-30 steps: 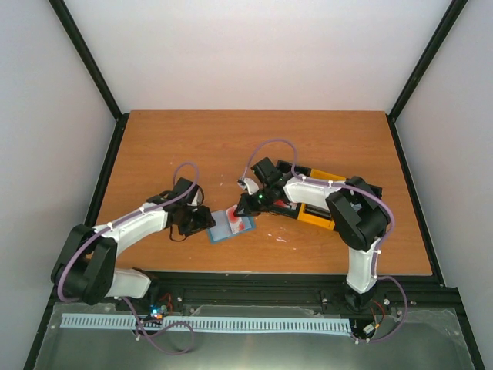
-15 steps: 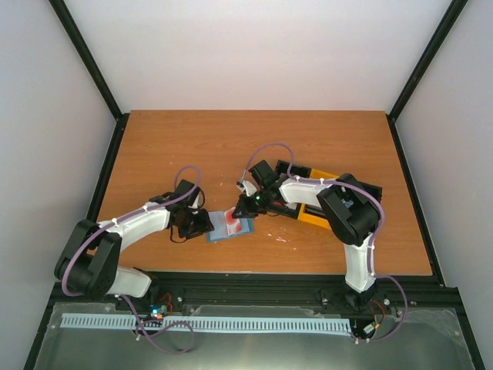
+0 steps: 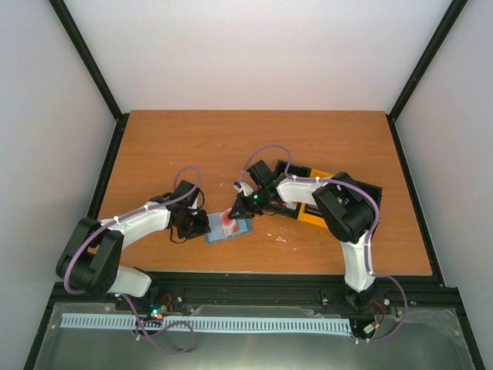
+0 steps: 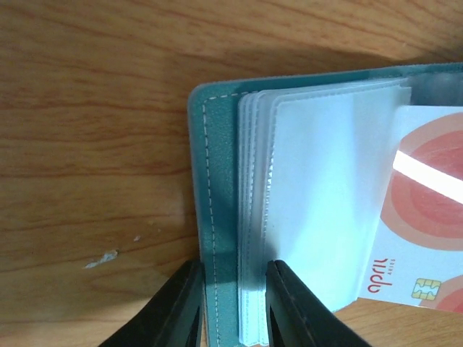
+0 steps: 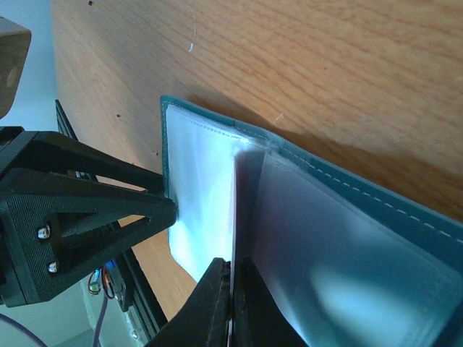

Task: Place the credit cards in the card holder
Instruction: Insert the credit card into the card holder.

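Credit card (image 4: 432, 217), red-and-white, sits partway in the open card holder (image 4: 211, 181) on the tabletop (image 4: 94, 144), pinched by the right fingers (image 5: 208, 307). We see the left fingers (image 4: 181, 312) straddling its stitched edge, but cannot tell whether they grip it.

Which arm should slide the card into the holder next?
Right. The right gripper pinches the credit card edge-on above the open card holder; the left gripper clamps its edge.

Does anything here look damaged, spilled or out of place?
Nothing is spilled or broken. The only blemish is a small white scuff on the wooden table, near the open card holder.
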